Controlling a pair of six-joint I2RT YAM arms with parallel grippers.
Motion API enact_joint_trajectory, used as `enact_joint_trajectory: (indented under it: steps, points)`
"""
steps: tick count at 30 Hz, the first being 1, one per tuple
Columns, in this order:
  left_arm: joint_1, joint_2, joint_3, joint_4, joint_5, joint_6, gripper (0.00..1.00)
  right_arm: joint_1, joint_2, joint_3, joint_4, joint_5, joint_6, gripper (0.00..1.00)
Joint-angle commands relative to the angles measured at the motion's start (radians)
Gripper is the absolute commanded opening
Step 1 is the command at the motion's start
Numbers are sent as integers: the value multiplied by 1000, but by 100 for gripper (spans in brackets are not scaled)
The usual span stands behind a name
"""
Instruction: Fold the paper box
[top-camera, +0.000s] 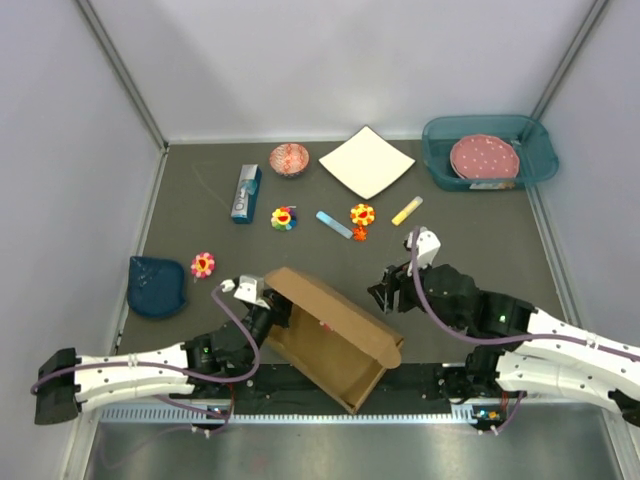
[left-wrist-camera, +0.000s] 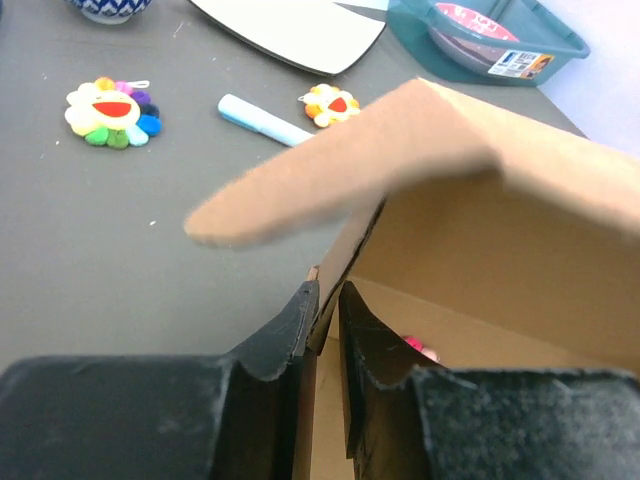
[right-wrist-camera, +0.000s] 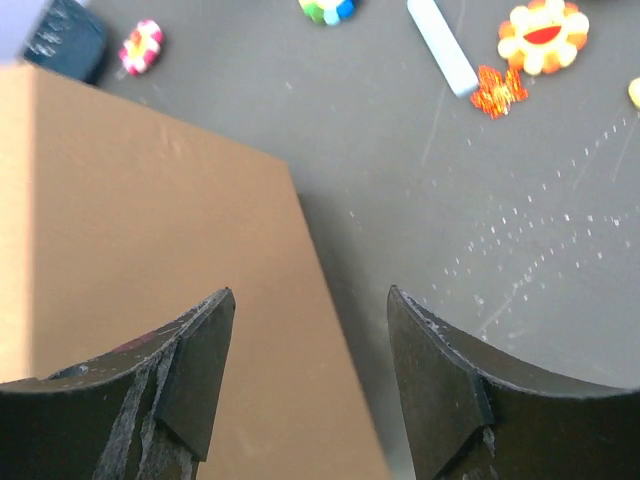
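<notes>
**Inspector:** What lay nearest the arm bases?

**Assistant:** The paper box, brown card. It sat at the near edge of the table, between the two arms and skewed to that edge. Its lid stood part-raised over the tray. A small pink item showed inside; I could not identify it.

**Inspector:** State of the left gripper?

**Assistant:** Its fingers were close together on the box's left wall, with the card edge pinched between them.

**Inspector:** And the right gripper?

**Assistant:** Jaws well apart, nothing between them. It hung at the box's right end, both fingers above bare table. Whether it touched the card, I could not tell.

**Inspector:** Beyond the box?

**Assistant:** To the left lay a dark blue pouch, with a pink flower toy just beside it. Mid-table ran a row: rainbow flower toy, blue marker, orange flower toy, yellow marker. A blue carton lay left of that row.

**Inspector:** Far edge?

**Assistant:** A patterned bowl, a white square sheet, and a teal bin holding a pink dotted plate.
</notes>
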Motion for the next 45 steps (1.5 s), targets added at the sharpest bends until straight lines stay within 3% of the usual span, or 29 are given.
enact_joint_trajectory:
  steps: [1,8,16,21,31,38,40,45]
  points:
    - [-1,-26,4,-211,-58,-52,18,12,-18,109,44,-36,-24,63]
    - [-2,-156,21,-394,-61,-152,25,10,37,119,47,-56,-39,63]
    - [-2,-84,171,-655,49,-241,39,13,48,74,55,-62,-24,64]
    - [-2,-44,265,-825,86,-409,50,13,37,73,55,-45,-28,64]
    - [-5,55,365,-1167,201,-752,51,13,39,65,68,-57,-30,64]
    - [-10,43,414,-1433,293,-1018,46,13,62,65,108,-117,-48,63]
    - [-16,29,431,-1506,290,-1063,46,17,68,59,110,-122,-48,63]
    - [-22,-67,449,-1497,254,-1071,45,15,57,38,124,-116,-45,64]
